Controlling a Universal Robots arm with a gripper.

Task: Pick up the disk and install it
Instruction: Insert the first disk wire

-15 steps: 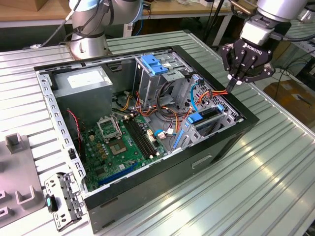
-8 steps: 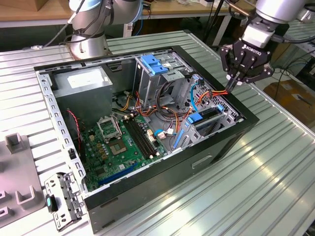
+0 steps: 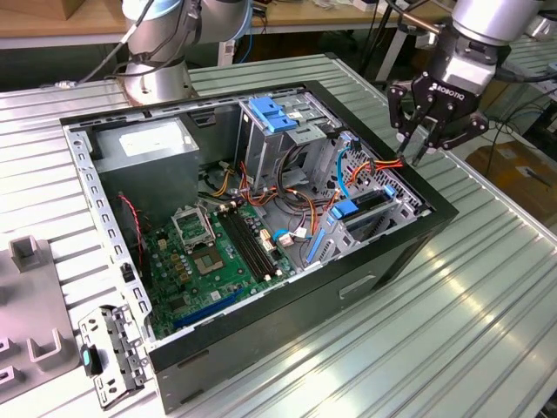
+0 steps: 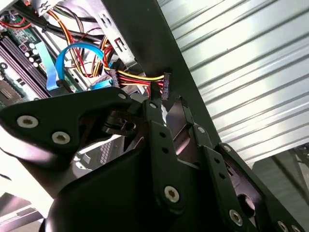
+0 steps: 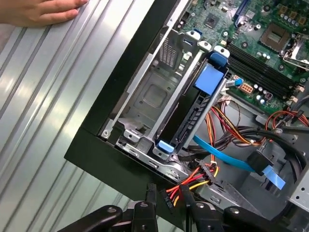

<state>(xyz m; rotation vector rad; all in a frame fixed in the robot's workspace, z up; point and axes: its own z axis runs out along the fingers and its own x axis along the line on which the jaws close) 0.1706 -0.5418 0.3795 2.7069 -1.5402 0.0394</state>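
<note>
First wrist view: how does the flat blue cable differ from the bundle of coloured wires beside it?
The blue cable is one flat, single-coloured band; the wire bundle is several thin strands in red, yellow and black. The blue cable ends in a black plug with a blue pull tab, the wire bundle in a black plug. Both lie inside the computer case.

A person's hand (image 5: 43, 10) lies on the ribbed metal bench (image 5: 48, 121) beside the open computer case (image 5: 106, 164). The disk (image 5: 193, 113) stands edge-on in the metal drive cage (image 5: 145, 96). The pincer (image 5: 168, 197), fingers apart, hovers near the red-and-yellow power cable bundle (image 5: 195, 180).
</note>
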